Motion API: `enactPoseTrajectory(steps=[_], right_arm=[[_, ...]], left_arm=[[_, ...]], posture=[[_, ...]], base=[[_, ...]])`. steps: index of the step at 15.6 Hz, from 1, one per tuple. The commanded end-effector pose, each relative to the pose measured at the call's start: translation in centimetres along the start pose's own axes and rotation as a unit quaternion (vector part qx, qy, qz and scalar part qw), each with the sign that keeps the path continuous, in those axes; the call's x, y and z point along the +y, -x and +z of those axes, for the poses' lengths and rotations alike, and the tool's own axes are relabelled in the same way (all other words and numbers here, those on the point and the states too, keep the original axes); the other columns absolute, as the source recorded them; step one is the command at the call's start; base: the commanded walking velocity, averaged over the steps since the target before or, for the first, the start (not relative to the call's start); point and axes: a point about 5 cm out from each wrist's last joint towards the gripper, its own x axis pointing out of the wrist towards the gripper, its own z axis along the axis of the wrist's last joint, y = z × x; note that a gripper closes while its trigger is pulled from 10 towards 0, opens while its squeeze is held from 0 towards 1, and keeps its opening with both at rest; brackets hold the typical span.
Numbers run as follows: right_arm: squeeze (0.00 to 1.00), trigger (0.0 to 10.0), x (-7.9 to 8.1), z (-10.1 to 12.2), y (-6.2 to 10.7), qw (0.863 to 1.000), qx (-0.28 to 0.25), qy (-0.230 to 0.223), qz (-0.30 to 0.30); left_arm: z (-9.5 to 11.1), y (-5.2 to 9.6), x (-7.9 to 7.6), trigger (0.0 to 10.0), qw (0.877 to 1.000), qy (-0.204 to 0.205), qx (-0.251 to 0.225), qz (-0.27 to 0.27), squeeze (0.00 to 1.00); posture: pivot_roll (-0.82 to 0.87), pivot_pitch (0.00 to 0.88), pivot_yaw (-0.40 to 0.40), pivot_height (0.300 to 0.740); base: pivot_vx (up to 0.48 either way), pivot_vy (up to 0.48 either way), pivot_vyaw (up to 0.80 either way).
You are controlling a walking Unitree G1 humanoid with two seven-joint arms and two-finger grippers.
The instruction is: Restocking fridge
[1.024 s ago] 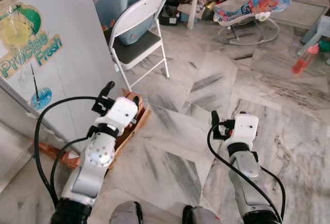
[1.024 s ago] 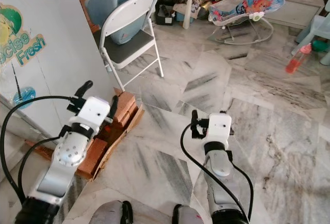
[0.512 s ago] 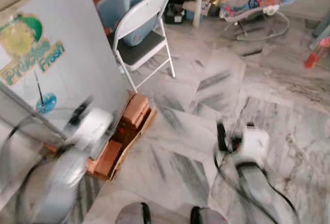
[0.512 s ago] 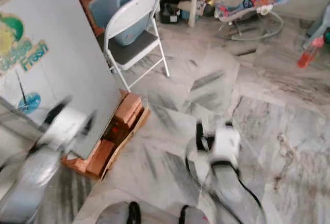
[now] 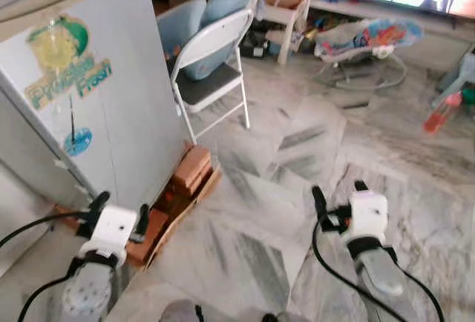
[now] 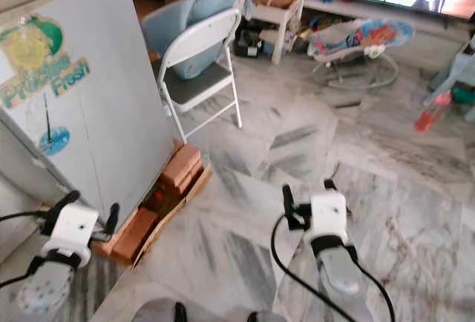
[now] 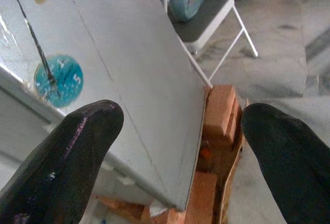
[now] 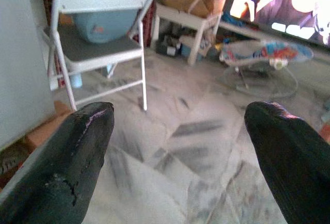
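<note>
A: Why are both arms held out low with nothing in them?

B: My guess is the robot is only approaching. The left end effector [image 5: 119, 214] sits at the lower left of the head view, fingers spread wide and empty, aimed at the fridge [image 5: 82, 107]. The right end effector [image 5: 339, 202] at lower centre-right is spread too and carries nothing, pointing across bare floor.

A: And the fridge itself?

B: It fills the upper left: a white, smooth metal box with a "Precise Fresh" sticker [image 5: 63, 70] and a round blue label [image 7: 58, 80]. The door looks shut, so no restocking has begun. I see no groceries near it.

A: Why is it perched like that?

B: It rests on reddish bricks [image 5: 189, 173] laid on flattened cardboard, probably to keep it off the floor.

A: Anything in the way?

B: A white folding chair [image 5: 211, 66] with a grey seat, a pale blue cushion leaning on its back, stands just beside the fridge. The floor [image 5: 297, 144] is glossy grey-veined marble. A baby bouncer [image 5: 364, 40] sits well apart, upper right.
</note>
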Motion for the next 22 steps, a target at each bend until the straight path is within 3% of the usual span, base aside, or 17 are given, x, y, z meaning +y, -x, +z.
enactPoseTrajectory(steps=[1, 4, 10, 13, 18, 22], right_arm=[[0.00, 10.0, 0.1, 0.0, -0.6, 1.000, 0.004, -0.002, -0.003], [0.00, 10.0, 0.5, 0.7, -2.4, 1.000, -0.006, -0.002, 0.000], [0.00, 10.0, 1.0, 0.5, -2.9, 1.000, -0.004, 0.008, 0.013], [0.00, 10.0, 1.2, 0.9, -3.5, 1.000, -0.011, 0.008, 0.015], [0.00, 10.0, 1.5, 0.3, -2.7, 1.000, 0.000, 0.001, 0.014], [0.00, 10.0, 1.8, 0.5, -3.0, 1.000, -0.001, -0.007, 0.016]], left_arm=[[0.4, -0.7, 0.2, 10.0, 1.000, 0.001, -0.008, 0.008, 0.00], [1.6, -2.4, 0.6, 10.0, 0.999, 0.003, -0.024, 0.021, 0.00], [1.7, -2.8, 0.6, 10.0, 0.999, 0.021, -0.020, 0.033, 0.00], [2.3, -3.3, 0.3, 10.0, 0.999, 0.023, -0.027, 0.023, 0.00], [3.0, -3.3, 0.1, 10.0, 0.999, 0.025, -0.035, 0.031, 0.00], [3.7, -3.8, 0.0, 10.0, 0.997, 0.033, -0.053, 0.044, 0.00]], posture=[[0.18, 0.015, -0.021, 0.740], [0.18, 0.042, -0.031, 0.740], [0.17, 0.061, -0.033, 0.740], [0.16, 0.074, -0.031, 0.740], [0.16, 0.104, -0.046, 0.740], [0.17, 0.113, -0.060, 0.740]], base=[[0.000, 0.000, 0.00], [0.000, 0.000, 0.00], [0.000, 0.044, 0.00], [0.000, 0.480, 0.00], [0.000, 0.480, 0.00], [0.000, 0.480, 0.00]])
